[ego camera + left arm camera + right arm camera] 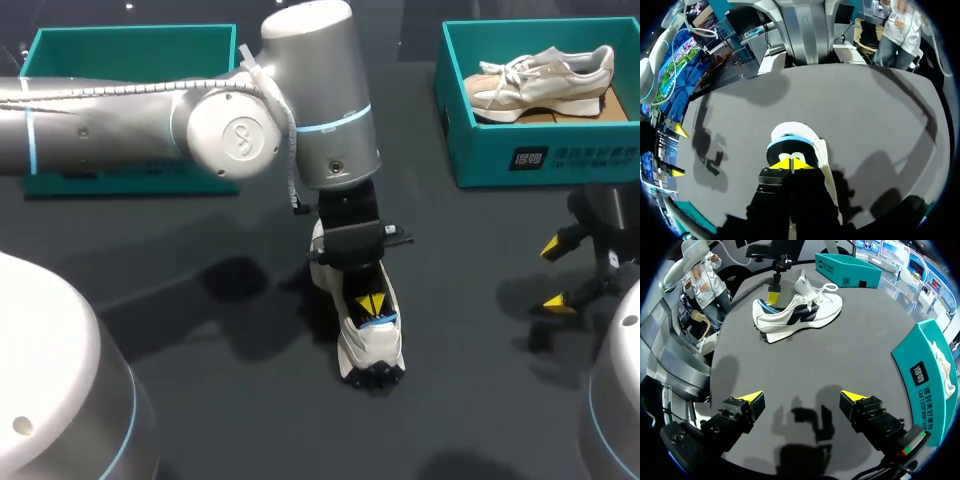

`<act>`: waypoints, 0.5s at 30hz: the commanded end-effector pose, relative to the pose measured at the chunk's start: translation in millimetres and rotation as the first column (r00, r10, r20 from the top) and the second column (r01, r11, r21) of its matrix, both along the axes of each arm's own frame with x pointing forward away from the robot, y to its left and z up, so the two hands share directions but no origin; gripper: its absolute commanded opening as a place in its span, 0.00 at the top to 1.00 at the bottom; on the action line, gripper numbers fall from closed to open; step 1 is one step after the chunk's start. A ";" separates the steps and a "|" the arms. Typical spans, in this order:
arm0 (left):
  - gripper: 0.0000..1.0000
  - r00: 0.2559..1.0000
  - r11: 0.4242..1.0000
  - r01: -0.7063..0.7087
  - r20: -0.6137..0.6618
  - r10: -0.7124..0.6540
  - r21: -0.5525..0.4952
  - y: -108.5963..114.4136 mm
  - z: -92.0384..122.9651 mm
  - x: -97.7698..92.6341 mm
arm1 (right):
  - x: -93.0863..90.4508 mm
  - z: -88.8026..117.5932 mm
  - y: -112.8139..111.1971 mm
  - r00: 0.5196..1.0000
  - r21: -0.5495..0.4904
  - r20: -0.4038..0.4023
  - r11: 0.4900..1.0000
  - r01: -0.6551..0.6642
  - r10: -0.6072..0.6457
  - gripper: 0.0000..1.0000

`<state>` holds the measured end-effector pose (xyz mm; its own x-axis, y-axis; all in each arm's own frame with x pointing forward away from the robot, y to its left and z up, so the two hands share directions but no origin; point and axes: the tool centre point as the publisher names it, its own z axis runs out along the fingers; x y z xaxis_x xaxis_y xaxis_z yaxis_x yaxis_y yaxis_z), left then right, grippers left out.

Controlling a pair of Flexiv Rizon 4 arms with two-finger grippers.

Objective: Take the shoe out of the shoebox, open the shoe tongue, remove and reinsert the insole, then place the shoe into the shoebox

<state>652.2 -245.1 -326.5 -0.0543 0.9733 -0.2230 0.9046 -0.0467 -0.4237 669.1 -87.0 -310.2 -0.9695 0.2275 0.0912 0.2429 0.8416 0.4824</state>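
Shoe [368, 345]: white with dark side panels, upright on its sole on the table [230, 420], out of any box, heel end toward the robot.
Left gripper [372, 303]: straight above the shoe, fingers down just above the heel opening, yellow tips pressed together. Whether a thin edge is pinched between them I cannot tell.
Blue band [789, 143]: curves round the heel opening just ahead of the tips. It may be the insole's heel end or the lining; unclear.
Right gripper [802, 397]: low over bare table, well to the right of the shoe, fingers spread wide with nothing between them.
Weight: likely light, so a pull on the insole could lift or tip the whole shoe unless the other gripper steadies it.
Feel: upper soft and yielding, sole firmer; the insole is probably thin, floppy and prone to buckle on the way back in.
Hold: heel collar or heel counter for the shoe; the insole by its heel edge.
Shoebox [530, 160]: teal, far right, holding a beige shoe [540, 85].
Far box [120, 55]: teal, far left, partly behind the left arm.
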 end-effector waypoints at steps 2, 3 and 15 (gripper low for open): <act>1.00 1.000 1.000 -0.014 -0.005 0.014 -0.010 0.7 1.9 -10.6 | -1.5 0.3 -0.3 1.000 -0.002 0.001 1.000 0.001 -0.001 0.00; 1.00 1.000 1.000 -0.016 -0.012 0.015 -0.011 -0.8 -0.2 -12.3 | -1.5 0.3 -0.3 1.000 -0.002 0.001 1.000 0.001 -0.001 0.00; 1.00 0.998 0.999 -0.032 -0.046 0.033 0.034 -7.6 -51.6 -10.8 | -1.5 0.3 -0.3 1.000 -0.002 0.001 1.000 0.001 -0.001 0.00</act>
<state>639.9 -243.0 -359.6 -0.0958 0.9766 -0.1924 0.8902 -0.0024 -0.4556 669.0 -87.2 -309.9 -0.9695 0.2276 0.0911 0.2429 0.8416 0.4824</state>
